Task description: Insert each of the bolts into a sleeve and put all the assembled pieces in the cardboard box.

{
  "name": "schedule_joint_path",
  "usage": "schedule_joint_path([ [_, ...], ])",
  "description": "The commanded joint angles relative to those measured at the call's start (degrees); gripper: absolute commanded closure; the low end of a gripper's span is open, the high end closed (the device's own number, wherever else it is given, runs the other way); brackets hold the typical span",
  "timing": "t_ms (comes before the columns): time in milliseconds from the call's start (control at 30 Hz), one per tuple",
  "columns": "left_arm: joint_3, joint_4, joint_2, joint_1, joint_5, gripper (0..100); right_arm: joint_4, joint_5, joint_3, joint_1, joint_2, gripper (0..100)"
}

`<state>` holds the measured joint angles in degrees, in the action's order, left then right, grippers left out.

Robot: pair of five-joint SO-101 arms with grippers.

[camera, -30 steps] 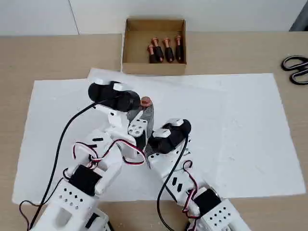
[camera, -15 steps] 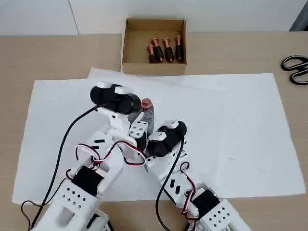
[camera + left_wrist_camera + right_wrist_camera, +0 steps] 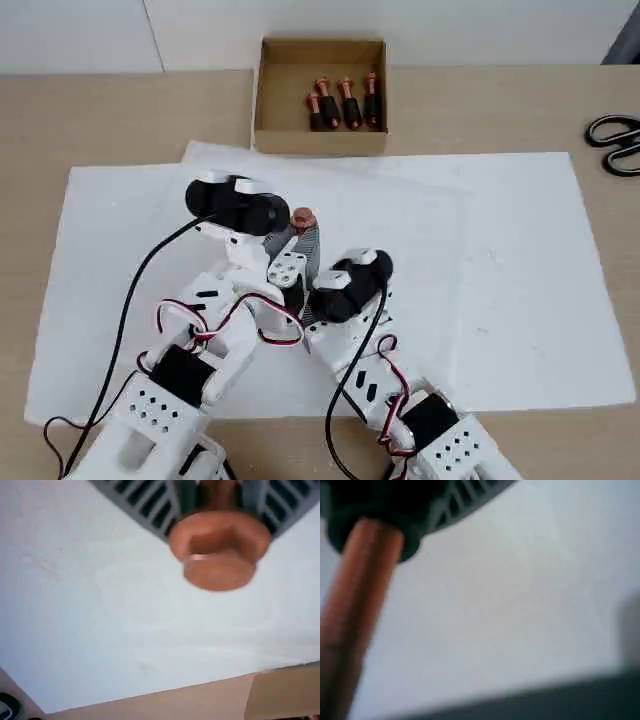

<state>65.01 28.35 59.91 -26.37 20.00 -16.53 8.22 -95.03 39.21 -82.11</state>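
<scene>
The copper-coloured metal bolt [image 3: 302,218] is held above the paper between the two arms, its broad round head [image 3: 218,550] free and its smooth shaft [image 3: 360,605] running into the mouth of a black cylindrical sleeve [image 3: 370,500]. The left gripper [image 3: 218,495] is closed on the bolt just behind the head, with grey ribbed jaws on either side of the shaft. The right gripper [image 3: 420,510] is clamped around the sleeve. How deep the shaft sits inside cannot be told, though a long stretch of it is bare, so the step in hand looks like the insertion itself, only partly done. The next move calls for keeping shaft and sleeve in line while the two are pushed together until the head seats; then one gripper must let go so the other can carry the piece. The shallow brown cardboard box [image 3: 268,100], beyond the white sheet of paper [image 3: 500,250] on the wooden table [image 3: 120,110], already holds four assembled pieces [image 3: 343,105] side by side, so this appears to be the last one.
</scene>
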Motion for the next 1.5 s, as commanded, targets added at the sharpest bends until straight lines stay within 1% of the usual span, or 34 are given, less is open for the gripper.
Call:
schedule_joint_path([
  [0, -0.84, 0.09, 1.41, -0.18, 0.18, 99, 1.45, 0.44, 1.93, -0.92, -0.92, 99.4],
  [167, -0.92, 0.18, 1.41, -0.18, 0.18, 99, 1.45, 0.44, 1.93, -1.01, -0.92, 99.4],
  [300, -0.92, 2.46, 1.41, -0.26, 0.18, 99, 1.45, 0.44, 1.93, -1.1, -0.92, 99.4],
  [433, -0.92, 2.99, 1.41, -0.26, 0.0, 99, 1.45, 0.44, 1.93, -1.1, -0.92, 99.4],
  [600, -0.92, 6.15, 1.41, -0.26, -0.09, 99, 1.45, 0.44, 1.93, -1.1, -0.92, 99.4],
  [867, -0.92, 8.97, 1.41, -0.44, -0.18, 99, 1.45, 0.44, 1.93, -1.19, -0.92, 99.4],
  [1000, -0.92, 11.87, 1.41, -0.53, -0.18, 99, 1.54, 0.44, 1.93, -2.77, -0.92, 99.4],
  [1333, -0.57, 12.31, 0.97, -0.79, -0.18, 99, 1.54, 0.44, 1.93, -2.95, -0.92, 99.4],
  [1467, 0.4, 12.4, 0.97, -2.99, -1.23, 99, 1.54, 0.44, 1.93, -2.95, -0.92, 99.4],
])
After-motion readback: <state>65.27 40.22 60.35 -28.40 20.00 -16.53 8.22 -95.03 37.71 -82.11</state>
